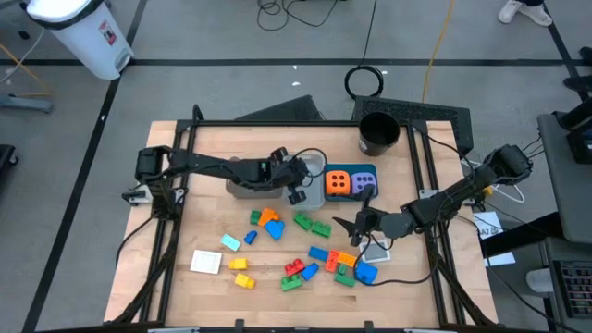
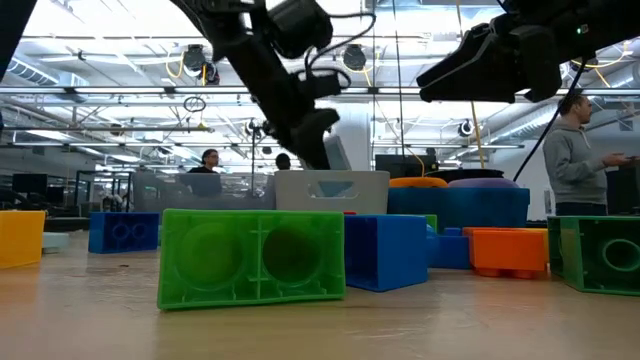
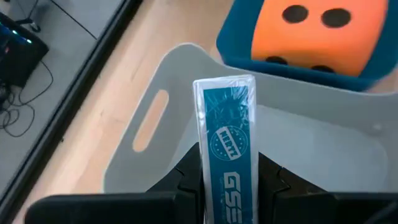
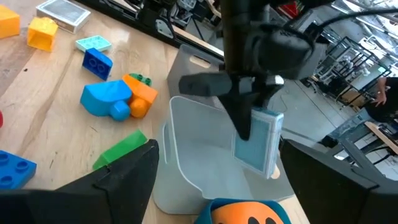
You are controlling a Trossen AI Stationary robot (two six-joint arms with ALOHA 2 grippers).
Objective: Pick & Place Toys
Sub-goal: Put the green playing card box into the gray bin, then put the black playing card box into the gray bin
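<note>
blue card [image 3: 227,149] pinched by left fingers [image 3: 186,177] over grey bin [image 3: 149,124]; right fingers [image 4: 149,168] wide.

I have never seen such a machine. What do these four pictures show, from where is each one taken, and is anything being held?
It is a robot with two dark arms at a wooden table. One picture looks down from above, one looks level across the table top, and two come from cameras on the arms' wrists. Coloured plastic bricks and a white card lie on the table. A teal bin holds an orange dotted cube and a purple dotted cube. The left gripper is shut on a blue wrapped card, over the grey bin. The right gripper is open and holds nothing, above the bricks.
</note>
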